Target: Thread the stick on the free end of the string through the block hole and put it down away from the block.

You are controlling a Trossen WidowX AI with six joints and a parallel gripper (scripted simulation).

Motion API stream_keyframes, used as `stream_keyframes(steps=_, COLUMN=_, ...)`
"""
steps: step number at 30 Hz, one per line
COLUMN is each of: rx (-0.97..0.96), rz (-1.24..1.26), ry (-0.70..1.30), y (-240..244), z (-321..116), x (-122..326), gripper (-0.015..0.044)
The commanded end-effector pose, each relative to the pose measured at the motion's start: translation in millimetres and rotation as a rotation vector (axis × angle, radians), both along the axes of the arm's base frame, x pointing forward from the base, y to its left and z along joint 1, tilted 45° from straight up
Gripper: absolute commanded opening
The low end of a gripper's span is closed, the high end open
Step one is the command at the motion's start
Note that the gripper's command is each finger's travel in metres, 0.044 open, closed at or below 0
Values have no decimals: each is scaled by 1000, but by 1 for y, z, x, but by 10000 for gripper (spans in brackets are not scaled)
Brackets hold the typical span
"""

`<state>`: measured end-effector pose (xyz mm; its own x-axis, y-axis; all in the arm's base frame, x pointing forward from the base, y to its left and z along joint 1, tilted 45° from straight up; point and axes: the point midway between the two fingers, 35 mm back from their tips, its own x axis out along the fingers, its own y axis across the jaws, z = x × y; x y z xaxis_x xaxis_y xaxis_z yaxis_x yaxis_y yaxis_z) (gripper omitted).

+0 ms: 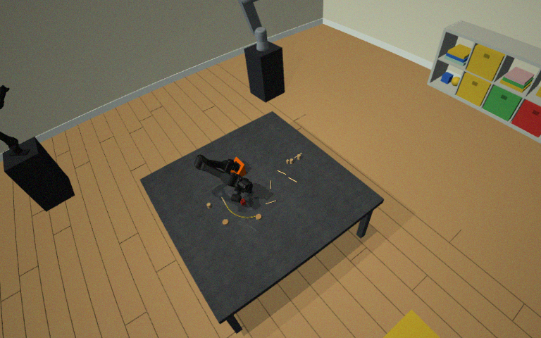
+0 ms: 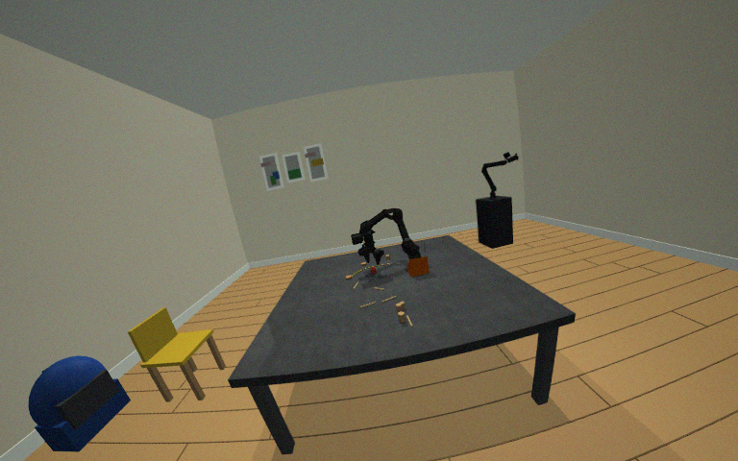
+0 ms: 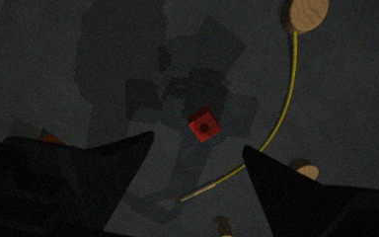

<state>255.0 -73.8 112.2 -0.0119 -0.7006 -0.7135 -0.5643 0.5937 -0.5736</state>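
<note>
A small red block (image 1: 242,201) (image 2: 372,271) (image 3: 204,123) with a dark round hole visible on its upper side is on the table. A yellow string (image 1: 232,213) (image 3: 291,89) curves around it from a round wooden button (image 1: 258,216) (image 2: 348,277) (image 3: 309,12). The thin wooden stick (image 1: 222,198) (image 3: 197,192) on its free end lies on the table, apart from the block, below it in the wrist view. My gripper (image 2: 370,261) (image 3: 198,142) is open and empty above the table, over the block and near the stick. The string passes beside the block, not through it.
An orange angular piece (image 1: 239,165) (image 2: 417,266) stands by the arm's base. A wooden disc (image 1: 225,221) (image 3: 309,171) and a peg (image 1: 208,205) (image 3: 224,227) are near the string. Several loose sticks and small pegs (image 1: 299,156) (image 2: 401,317) lie farther off.
</note>
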Motion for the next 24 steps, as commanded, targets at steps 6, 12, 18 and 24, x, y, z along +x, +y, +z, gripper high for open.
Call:
stream_keyframes(steps=6, rx=-12, rz=-777, ry=-768, y=4, z=8, x=4, gripper=440)
stream_keyframes(steps=12, rx=-15, rz=-997, ry=-985, y=5, z=10, x=4, gripper=440)
stream_keyframes(steps=18, rx=-18, rz=-1219, ry=-1202, y=6, z=12, x=5, gripper=440)
stream_keyframes(steps=24, rx=-21, rz=-1439, ry=-1418, y=7, z=13, x=5, gripper=440)
